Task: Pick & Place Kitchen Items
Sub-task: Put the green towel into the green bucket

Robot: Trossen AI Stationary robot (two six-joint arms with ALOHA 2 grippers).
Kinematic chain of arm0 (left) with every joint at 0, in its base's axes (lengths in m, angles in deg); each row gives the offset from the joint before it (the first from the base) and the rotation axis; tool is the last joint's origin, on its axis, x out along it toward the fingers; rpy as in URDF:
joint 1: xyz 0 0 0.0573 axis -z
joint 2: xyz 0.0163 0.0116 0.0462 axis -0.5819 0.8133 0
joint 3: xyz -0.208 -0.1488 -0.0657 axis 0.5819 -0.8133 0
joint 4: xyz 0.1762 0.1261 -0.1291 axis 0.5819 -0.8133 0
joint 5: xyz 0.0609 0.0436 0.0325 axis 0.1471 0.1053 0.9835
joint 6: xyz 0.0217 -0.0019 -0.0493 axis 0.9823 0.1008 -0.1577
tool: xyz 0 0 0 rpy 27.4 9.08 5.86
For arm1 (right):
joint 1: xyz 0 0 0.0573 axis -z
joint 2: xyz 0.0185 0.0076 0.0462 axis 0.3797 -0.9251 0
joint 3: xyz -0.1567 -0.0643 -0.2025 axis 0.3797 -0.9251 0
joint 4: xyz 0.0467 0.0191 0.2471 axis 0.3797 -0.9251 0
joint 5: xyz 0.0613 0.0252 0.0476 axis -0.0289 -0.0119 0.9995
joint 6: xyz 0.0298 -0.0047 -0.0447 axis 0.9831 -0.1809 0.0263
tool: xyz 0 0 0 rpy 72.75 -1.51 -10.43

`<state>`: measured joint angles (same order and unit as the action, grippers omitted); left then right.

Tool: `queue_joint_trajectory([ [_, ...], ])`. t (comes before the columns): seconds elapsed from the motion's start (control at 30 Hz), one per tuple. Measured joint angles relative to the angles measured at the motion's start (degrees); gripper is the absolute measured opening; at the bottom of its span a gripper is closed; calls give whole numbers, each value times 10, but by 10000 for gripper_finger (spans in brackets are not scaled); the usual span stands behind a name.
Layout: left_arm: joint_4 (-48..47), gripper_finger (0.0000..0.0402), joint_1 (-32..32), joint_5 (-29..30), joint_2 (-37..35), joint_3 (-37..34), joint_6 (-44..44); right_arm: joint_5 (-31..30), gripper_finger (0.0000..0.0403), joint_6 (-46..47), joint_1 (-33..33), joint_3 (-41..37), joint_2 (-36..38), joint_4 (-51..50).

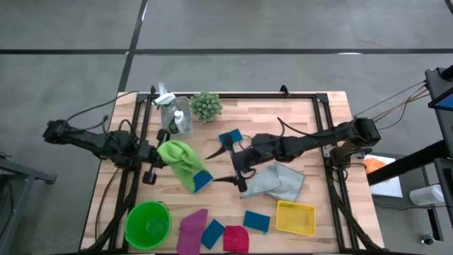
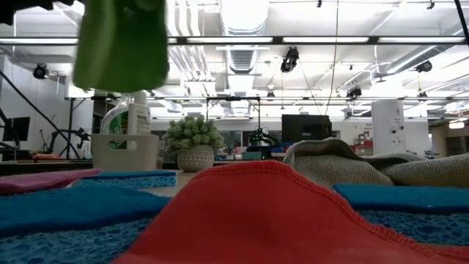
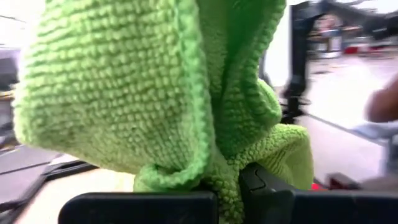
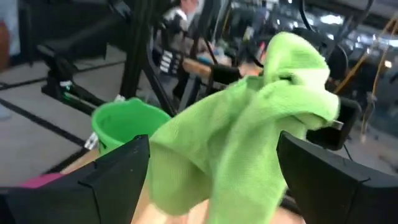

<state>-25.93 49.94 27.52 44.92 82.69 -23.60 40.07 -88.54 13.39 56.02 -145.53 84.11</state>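
Note:
My left gripper point(image 1: 157, 157) is shut on a green cloth point(image 1: 182, 161), which is lifted above the table's middle left and hangs high in the low view point(image 2: 121, 44). My right gripper point(image 1: 221, 167) is open, close to the cloth's right end. In the right wrist view the cloth point(image 4: 249, 137) fills the space between its two fingers. A blue sponge point(image 1: 204, 180) lies flat on the table, partly under the cloth. A grey cloth point(image 1: 279, 181) lies on the table under the right arm. Another blue sponge point(image 1: 230, 137) lies beyond the right gripper. My left gripper pinches a bunched fold of the green cloth point(image 3: 227, 180) between its two fingers, at the cloth's left end. The fingers come level from the table's left. The cloth is clear of the table and hangs slack past the fingers. My right gripper may touch the cloth; I cannot tell.
A green bucket point(image 1: 148, 225) stands at the near left and a yellow tray point(image 1: 295, 217) at the near right. Between them lie a pink cloth point(image 1: 191, 230), a red cloth point(image 1: 237, 239) and two blue sponges point(image 1: 256, 221). A bottle in a white holder point(image 1: 173, 117) and a small plant point(image 1: 205, 106) stand at the far edge.

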Motion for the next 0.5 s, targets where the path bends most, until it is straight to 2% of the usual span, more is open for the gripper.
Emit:
queue_joint_trajectory([
  [0.2,-120,0,39,-30,-14,50,-25,21,345,0,-7,-95,23,146],
  [0.5,-281,0,162,-42,-5,176,-8,-3,345,37,-11,-241,128,191],
])
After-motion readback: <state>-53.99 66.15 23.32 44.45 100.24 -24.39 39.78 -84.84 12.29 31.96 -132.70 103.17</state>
